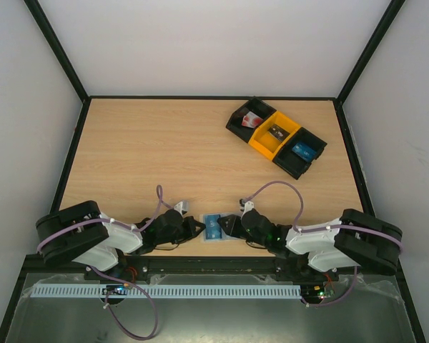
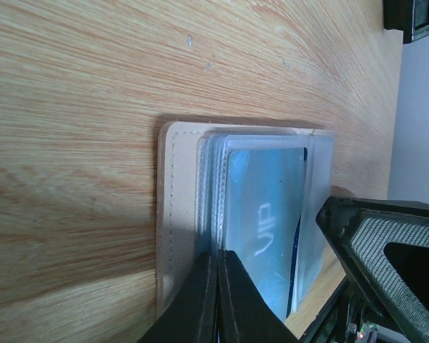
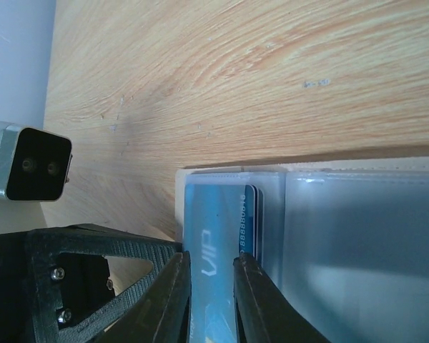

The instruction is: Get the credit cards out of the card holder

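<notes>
**Position.** The holder (image 1: 216, 229) was laid flat on the table (image 1: 164, 157) at its near edge, between the two grippers.

**Left gripper** (image 2: 216, 261). The jaws were closed together on the holder's edge. A sleeve was judged to be pinched there so that the holder was steadied.

**Right gripper** (image 3: 211, 257). The jaws were set narrowly apart, with the end of the VIP card (image 3: 213, 229) between them. The card was not yet clamped.

**Contents of the holder.**
- The VIP card was seated in its pocket, with most of its length under the translucent sleeve.
- The edge of a second card (image 3: 252, 214), darker blue and bearing digits, was visible beneath it.
- The neighbouring pocket (image 3: 357, 243) appeared to be empty.

**Bins.** One blue card (image 1: 302, 150) was seen in the black bin (image 1: 287, 164) at the far right of the table, well apart from the holder.

**Progress.** The task was judged to be partly done. If the binned card is counted as an extraction, one card had been removed and at least two were left. The VIP card had been approached but not drawn out.
</notes>
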Motion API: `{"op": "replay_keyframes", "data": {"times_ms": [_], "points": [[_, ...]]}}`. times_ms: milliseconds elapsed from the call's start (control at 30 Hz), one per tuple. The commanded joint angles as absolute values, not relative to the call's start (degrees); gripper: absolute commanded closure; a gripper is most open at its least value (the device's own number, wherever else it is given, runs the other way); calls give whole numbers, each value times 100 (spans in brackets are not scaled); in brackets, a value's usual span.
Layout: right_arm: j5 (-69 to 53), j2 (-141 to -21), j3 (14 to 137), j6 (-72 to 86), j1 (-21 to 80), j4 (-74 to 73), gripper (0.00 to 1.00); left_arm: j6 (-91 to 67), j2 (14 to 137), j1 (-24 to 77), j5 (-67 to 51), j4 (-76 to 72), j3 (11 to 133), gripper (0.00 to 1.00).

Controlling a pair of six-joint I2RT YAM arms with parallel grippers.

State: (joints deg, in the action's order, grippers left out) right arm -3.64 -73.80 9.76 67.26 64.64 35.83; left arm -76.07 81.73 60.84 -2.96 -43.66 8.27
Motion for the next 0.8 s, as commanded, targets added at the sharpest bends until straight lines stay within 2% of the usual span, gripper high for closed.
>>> {"op": "replay_keyframes", "data": {"times_ms": [0,767], "points": [[-54,-7229,1143,6593,6504,3237,82,-7559,8372,6148,-319,-3390,667,97],[-361,-7817,1112,6697,6505,3876,83,-7489,8458,6157,-334,-3287,816,97]]}}
